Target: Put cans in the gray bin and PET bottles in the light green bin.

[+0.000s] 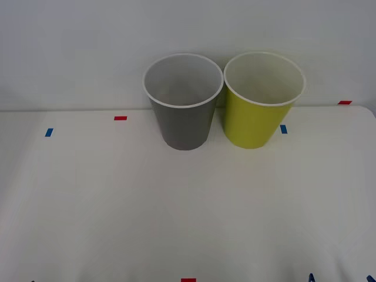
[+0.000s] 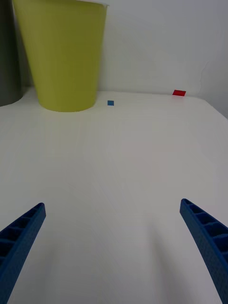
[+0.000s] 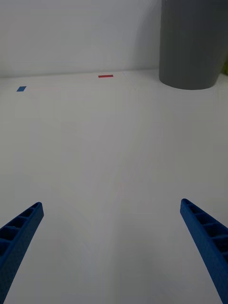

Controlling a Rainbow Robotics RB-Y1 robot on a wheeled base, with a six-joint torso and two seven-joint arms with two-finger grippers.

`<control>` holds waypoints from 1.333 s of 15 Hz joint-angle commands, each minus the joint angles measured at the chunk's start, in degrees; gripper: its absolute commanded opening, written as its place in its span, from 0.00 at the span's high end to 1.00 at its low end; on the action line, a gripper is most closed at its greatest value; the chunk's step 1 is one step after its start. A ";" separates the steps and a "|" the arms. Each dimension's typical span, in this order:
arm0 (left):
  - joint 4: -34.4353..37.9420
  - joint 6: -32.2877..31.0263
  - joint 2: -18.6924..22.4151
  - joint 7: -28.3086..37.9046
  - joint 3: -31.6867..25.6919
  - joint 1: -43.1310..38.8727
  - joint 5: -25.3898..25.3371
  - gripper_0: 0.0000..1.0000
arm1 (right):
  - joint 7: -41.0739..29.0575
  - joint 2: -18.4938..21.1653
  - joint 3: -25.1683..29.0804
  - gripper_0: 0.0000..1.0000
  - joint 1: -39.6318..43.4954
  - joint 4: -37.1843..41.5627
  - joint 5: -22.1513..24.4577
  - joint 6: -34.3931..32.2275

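The gray bin [image 1: 183, 120] stands upright at the back middle of the white table [image 1: 176, 205], its white rim up. Right beside it stands the light green bin [image 1: 254, 120]. The light green bin [image 2: 64, 57] rises ahead of my right gripper [image 2: 113, 205], which is open with bare table between its fingers. My left gripper [image 3: 111, 204] is also open and holds nothing, with the gray bin [image 3: 192, 45] far ahead of it. Both grippers hover low near the table's front edge. The cans and PET bottles are out of view.
Small red tape marks [image 1: 120, 118] and blue tape marks [image 1: 49, 132] dot the tabletop. A pale wall [image 1: 70, 47] stands right behind the bins. The table's rounded right corner [image 1: 367, 111] lies near a red mark [image 1: 345, 102].
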State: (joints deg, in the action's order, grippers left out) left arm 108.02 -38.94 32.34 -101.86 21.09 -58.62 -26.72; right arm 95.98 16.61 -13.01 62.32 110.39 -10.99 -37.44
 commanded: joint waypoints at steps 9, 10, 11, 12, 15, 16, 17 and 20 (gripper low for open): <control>0.00 0.00 0.00 0.00 0.00 0.00 0.00 0.00 | 0.00 0.00 0.00 0.02 0.00 0.00 0.00 0.00; 0.00 0.00 0.00 0.00 0.00 0.00 0.00 0.00 | 0.00 0.00 0.00 0.02 0.00 0.00 0.00 0.00; 0.00 0.00 0.00 0.00 0.00 0.00 0.00 0.00 | 0.00 0.00 0.00 0.02 0.00 0.00 0.00 0.00; 0.00 0.00 0.00 0.00 0.00 0.00 0.00 0.00 | 0.00 0.00 0.00 0.02 0.00 0.00 0.00 0.00; 0.00 0.00 0.00 0.00 0.00 0.00 0.00 0.00 | 0.00 0.00 0.00 0.02 0.00 0.00 0.00 0.00; 0.00 0.00 0.00 0.00 0.00 0.00 0.00 0.00 | 0.00 0.00 0.00 0.02 0.00 0.00 0.00 0.00; 0.00 0.00 0.00 0.00 0.00 0.00 0.00 0.00 | 0.00 0.00 0.00 0.02 0.00 0.00 0.00 0.00; 0.00 0.00 0.00 0.00 0.00 0.00 0.00 0.00 | 0.00 0.00 0.00 0.02 0.00 0.00 0.00 0.00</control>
State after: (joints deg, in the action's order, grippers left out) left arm 108.02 -38.94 32.34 -101.86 21.09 -58.62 -26.72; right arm 95.98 16.61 -13.01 62.32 110.39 -10.99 -37.44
